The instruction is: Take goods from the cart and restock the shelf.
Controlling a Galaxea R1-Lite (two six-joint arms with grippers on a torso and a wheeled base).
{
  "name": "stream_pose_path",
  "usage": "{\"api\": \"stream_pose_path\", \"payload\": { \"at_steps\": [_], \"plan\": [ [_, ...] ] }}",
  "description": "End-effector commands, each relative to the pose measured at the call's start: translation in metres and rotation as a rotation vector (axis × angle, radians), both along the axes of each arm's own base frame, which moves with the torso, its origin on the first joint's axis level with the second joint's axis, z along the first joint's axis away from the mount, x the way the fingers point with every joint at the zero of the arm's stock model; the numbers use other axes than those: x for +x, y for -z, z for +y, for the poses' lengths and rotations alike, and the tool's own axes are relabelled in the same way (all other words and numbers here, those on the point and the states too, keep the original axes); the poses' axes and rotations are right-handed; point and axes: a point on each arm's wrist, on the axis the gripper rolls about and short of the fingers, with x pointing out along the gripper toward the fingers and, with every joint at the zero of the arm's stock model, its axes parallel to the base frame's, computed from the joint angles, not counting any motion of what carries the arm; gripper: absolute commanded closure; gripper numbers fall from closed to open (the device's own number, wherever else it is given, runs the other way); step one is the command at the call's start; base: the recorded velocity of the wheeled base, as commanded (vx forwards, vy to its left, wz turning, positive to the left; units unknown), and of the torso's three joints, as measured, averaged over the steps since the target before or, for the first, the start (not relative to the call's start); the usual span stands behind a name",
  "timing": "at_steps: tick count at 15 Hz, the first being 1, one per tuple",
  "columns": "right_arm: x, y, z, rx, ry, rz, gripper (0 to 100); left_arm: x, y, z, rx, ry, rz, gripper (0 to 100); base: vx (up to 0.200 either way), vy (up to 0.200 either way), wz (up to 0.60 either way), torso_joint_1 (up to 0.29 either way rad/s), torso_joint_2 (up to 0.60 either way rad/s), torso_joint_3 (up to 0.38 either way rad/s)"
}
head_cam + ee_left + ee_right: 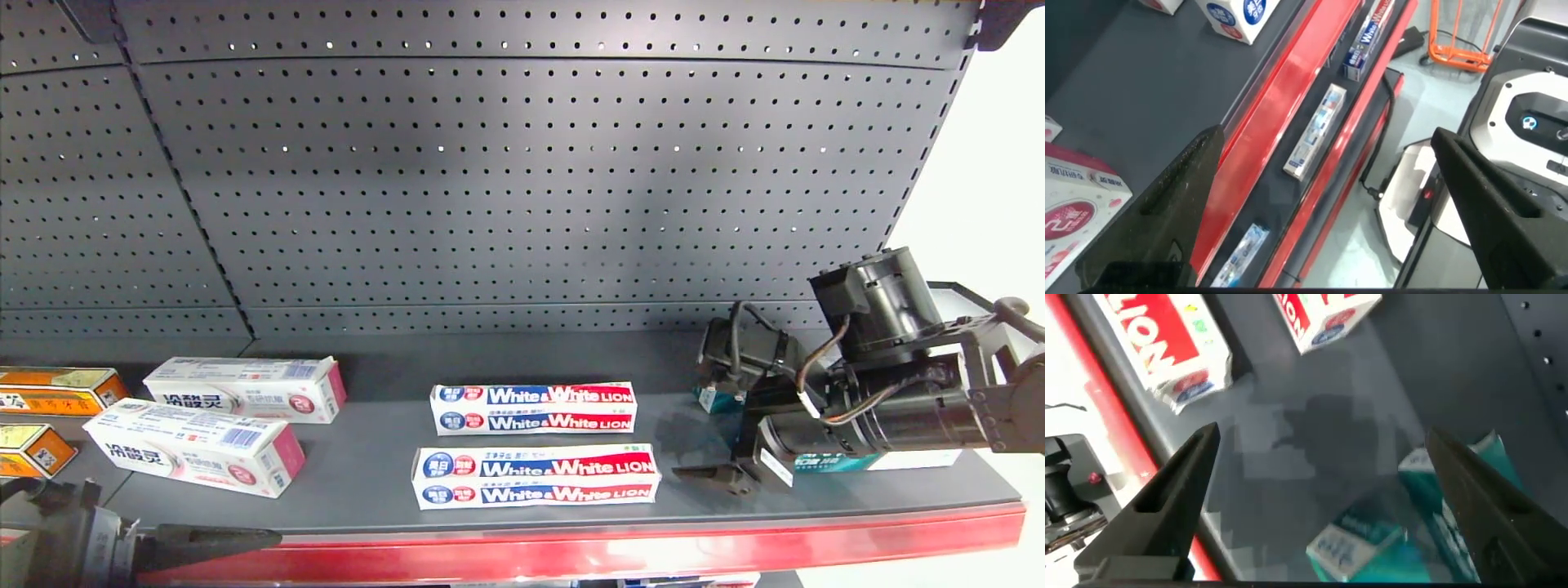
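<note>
Teal boxes [1355, 539] (blurred, perhaps two) half-hidden by right gripper [1323, 434], spread wide, empty

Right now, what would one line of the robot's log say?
right gripper: open, by teal boxes on shelf | left gripper: open, at shelf front edge

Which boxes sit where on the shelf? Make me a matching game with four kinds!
Boxes:
1. orange boxes
2. pink boxes
3. red-blue boxes
4. teal boxes

Places on the shelf:
A. in the middle
B. at the right end, by the open right gripper
C. at the far left edge
D. between the orange ones and the red-blue ones

Pairs: 1-C, 2-D, 3-A, 4-B.
</note>
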Motion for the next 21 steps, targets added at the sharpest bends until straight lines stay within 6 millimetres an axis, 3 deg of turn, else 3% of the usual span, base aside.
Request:
{"api": "stream_pose_path", "payload": {
  "at_steps": [1, 14, 17, 21],
  "plan": [
    [0.008, 0.006, 0.009, -0.009, -0.014, 0.015, 0, 0.000, -0.001, 0.000, -0.003, -0.001, -0.001, 0, 0.000, 0.000, 0.00, 0.000, 0.00, 0.000],
    [0.010, 0.003, 0.021, -0.003, -0.045, 0.004, 0, -0.002, 0.003, 0.000, -0.002, -0.001, 0.009, 0, 0.000, 0.000, 0.00, 0.000, 0.00, 0.000],
    [0.008, 0.001, 0.017, 0.001, -0.035, -0.003, 0, -0.004, 0.003, 0.000, -0.003, -0.002, 0.009, 0, 0.000, 0.000, 0.00, 0.000, 0.00, 0.000],
    [-0.004, -0.026, -0.008, 0.055, 0.016, -0.080, 0, -0.003, 0.002, 0.000, -0.003, -0.003, 0.003, 0, 0.000, 0.000, 0.00, 0.000, 0.00, 0.000]
  ]
}}
